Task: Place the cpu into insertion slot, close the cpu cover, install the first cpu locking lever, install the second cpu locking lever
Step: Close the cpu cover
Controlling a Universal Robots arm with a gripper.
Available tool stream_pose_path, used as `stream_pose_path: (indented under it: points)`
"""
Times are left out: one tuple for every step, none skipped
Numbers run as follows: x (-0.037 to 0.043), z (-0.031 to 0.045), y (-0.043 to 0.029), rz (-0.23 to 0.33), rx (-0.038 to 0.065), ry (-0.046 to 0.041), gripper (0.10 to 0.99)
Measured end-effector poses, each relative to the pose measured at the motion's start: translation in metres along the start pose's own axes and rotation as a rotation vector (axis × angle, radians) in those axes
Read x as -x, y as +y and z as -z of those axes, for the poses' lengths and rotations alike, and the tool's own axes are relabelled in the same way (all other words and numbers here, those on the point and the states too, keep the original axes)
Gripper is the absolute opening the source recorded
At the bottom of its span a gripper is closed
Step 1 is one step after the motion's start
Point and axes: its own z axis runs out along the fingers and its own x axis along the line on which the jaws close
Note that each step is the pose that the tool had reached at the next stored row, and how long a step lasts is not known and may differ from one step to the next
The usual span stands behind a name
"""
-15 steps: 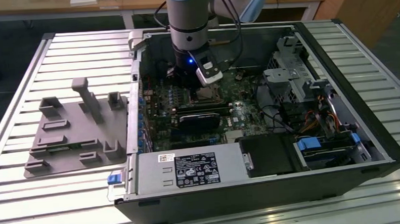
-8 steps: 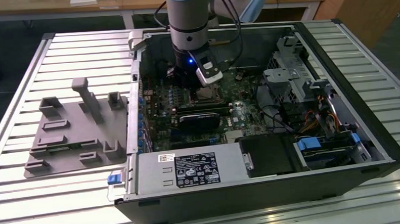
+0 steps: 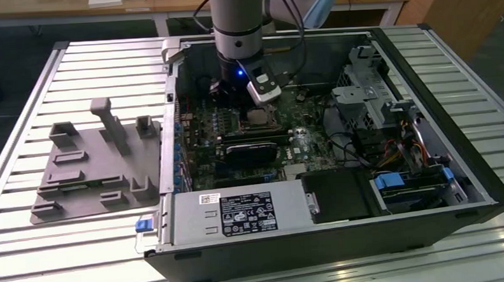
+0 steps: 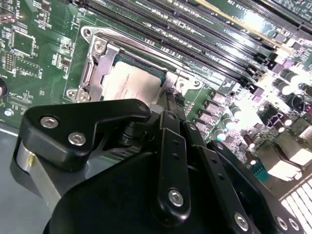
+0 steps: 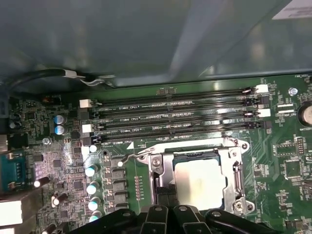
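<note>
Cpu (image 5: pixel 200 181): pale beige square, flat under the silvery cpu cover (image 5: pixel 237 179).
My pincer (image 5: pixel 166 192): closed, empty, beside it.

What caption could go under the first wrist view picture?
The cpu sits framed by its silvery cover on the green board, with the gripper right beside it.

A grey moulded holder (image 3: pixel 83 180) lies beside the open computer case (image 3: pixel 325 249).
</note>
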Motion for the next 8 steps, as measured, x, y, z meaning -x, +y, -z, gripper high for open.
stream_pose_path:
  points:
    - [0.0001,0.0016,0.0001,0.0,0.0,0.0,0.102]
    - [0.0001,0.0031,0.0001,0.0,0.0,0.0,0.102]
    - [0.0002,0.0047,0.0002,0.0,0.0,0.0,0.102]
    - [0.0003,0.0063,0.0003,0.0,0.0,0.0,0.102]
    - [0.0004,0.0076,0.0003,0.0,0.0,0.0,0.102]
    - [0.0004,0.0083,0.0003,0.0,0.0,0.0,0.102]
    - [0.0004,0.0082,0.0004,0.0,0.0,-0.0001,0.102]
    - [0.0004,0.0082,0.0004,0.0,0.0,-0.0002,0.102]
